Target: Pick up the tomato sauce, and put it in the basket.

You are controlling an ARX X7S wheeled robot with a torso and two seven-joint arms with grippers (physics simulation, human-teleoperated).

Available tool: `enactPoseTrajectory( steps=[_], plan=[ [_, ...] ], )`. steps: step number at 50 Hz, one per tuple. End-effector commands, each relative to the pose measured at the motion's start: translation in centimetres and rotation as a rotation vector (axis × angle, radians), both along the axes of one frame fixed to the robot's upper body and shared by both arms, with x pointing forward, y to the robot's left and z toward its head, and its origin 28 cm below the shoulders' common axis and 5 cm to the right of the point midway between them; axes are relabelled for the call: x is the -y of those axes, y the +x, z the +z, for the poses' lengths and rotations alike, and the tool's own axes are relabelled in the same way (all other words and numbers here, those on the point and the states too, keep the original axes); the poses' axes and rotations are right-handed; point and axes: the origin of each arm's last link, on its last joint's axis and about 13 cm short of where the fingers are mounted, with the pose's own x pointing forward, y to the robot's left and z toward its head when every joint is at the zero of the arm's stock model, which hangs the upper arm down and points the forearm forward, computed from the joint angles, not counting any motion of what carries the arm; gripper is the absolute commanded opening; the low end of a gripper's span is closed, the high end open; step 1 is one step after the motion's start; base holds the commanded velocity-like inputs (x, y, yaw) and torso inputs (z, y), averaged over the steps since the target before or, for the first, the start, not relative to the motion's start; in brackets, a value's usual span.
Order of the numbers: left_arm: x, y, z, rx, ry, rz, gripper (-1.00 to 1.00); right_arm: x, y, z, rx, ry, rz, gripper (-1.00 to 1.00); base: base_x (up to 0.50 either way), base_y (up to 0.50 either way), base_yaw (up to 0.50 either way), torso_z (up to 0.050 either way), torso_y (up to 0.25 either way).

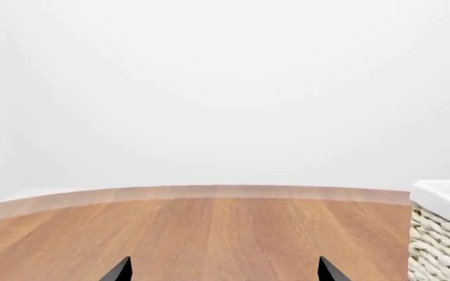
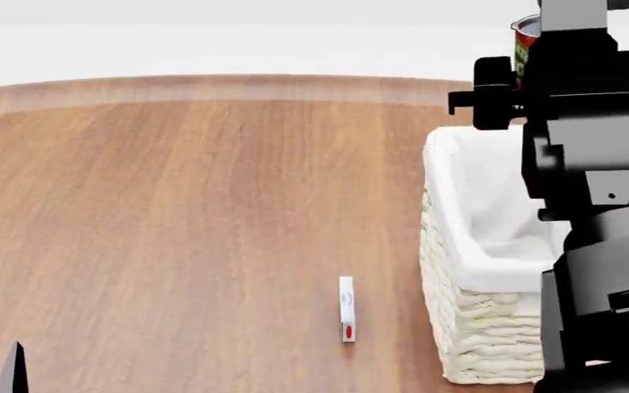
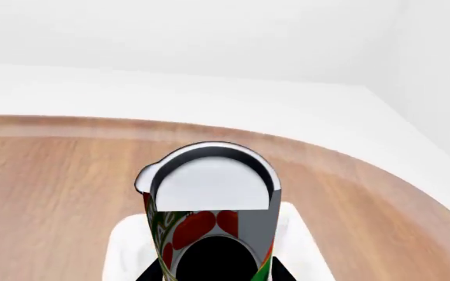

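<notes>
The tomato sauce can (image 3: 209,199), with a red and green label and a silver-white top, is held between the fingers of my right gripper (image 3: 217,272), which is shut on it. In the head view only an edge of the can (image 2: 523,41) shows behind my black right arm, high above the far end of the basket (image 2: 478,246). The basket's white liner (image 3: 123,252) lies right below the can in the right wrist view. My left gripper (image 1: 225,275) is open and empty, low over bare table, with the basket's corner (image 1: 444,234) off to one side.
A small white stick-like object with a red spot (image 2: 346,309) lies on the wooden table (image 2: 183,205) just left of the basket. My right arm (image 2: 599,180) hides the basket's right part. The table's rounded far edge (image 2: 238,86) meets a white wall.
</notes>
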Motion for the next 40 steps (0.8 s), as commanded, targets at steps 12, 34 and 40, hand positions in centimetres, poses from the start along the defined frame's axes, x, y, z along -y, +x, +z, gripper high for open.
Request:
enactPoseTrajectory(
  steps=[12,34,40],
  plan=[
    [-0.2,-0.1,0.1,0.003,0.004,0.008,1.0,0.2,-0.5,-1.6,-0.111,0.093,0.0,-1.0,0.0,0.0,0.0,0.0,0.0],
    [-0.1,0.1,-0.1,-0.003,0.015,0.012,1.0,0.6,-1.0,-3.2,-0.188,0.126,-0.052,-1.0,0.0,0.0,0.0,0.0,0.0],
    [0.0,0.0,-0.1,-0.002,0.015,0.008,1.0,0.7,-1.1,-3.8,-0.218,0.111,-0.057,-1.0,0.0,0.0,0.0,0.0,0.0]
  ],
)
